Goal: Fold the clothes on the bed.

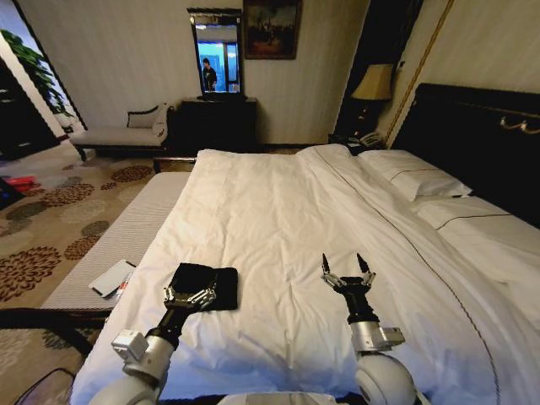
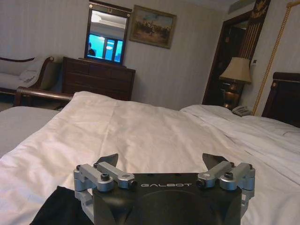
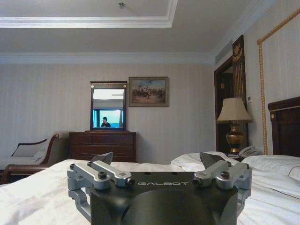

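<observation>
the black t-shirt (image 1: 205,286) lies folded into a small square near the bed's (image 1: 278,219) foot edge, at about 7 o'clock in the head view. the left gripper (image 1: 191,297) hovers right over its near edge, jaws spread wide and holding nothing. the right gripper (image 1: 348,268) hangs over bare sheet at 5 o'clock, well apart from the shirt, jaws wide and empty.

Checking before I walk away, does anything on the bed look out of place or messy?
Nothing looks wrong. The black T-shirt lies as a compact folded rectangle near the bed's left edge, under the open left gripper. The open right gripper hovers over bare sheet.
</observation>
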{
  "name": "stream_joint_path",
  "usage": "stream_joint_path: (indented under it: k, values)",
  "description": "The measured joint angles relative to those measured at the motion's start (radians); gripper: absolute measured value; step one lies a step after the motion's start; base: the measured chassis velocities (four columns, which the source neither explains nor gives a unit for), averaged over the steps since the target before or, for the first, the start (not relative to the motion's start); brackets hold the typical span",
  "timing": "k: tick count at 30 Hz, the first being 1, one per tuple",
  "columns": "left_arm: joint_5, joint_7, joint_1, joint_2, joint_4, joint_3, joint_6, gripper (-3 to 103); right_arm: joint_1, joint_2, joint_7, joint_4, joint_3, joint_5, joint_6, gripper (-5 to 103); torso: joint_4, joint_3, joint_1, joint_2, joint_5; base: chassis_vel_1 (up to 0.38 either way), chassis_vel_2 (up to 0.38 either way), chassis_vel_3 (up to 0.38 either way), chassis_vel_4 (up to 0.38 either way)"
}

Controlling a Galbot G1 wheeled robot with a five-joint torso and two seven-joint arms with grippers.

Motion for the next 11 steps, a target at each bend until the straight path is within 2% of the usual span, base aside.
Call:
stream_joint_path:
  k: [11]
  values:
    - [0.000, 0.000, 0.000, 0.000, 0.001, 0.000, 0.000, 100, 0.001, 0.000, 0.000, 0.000, 0.000, 0.001, 0.000, 100, 0.0000, 0.000, 0.000, 0.000, 0.0000, 0.000, 0.000, 0.000, 0.000]
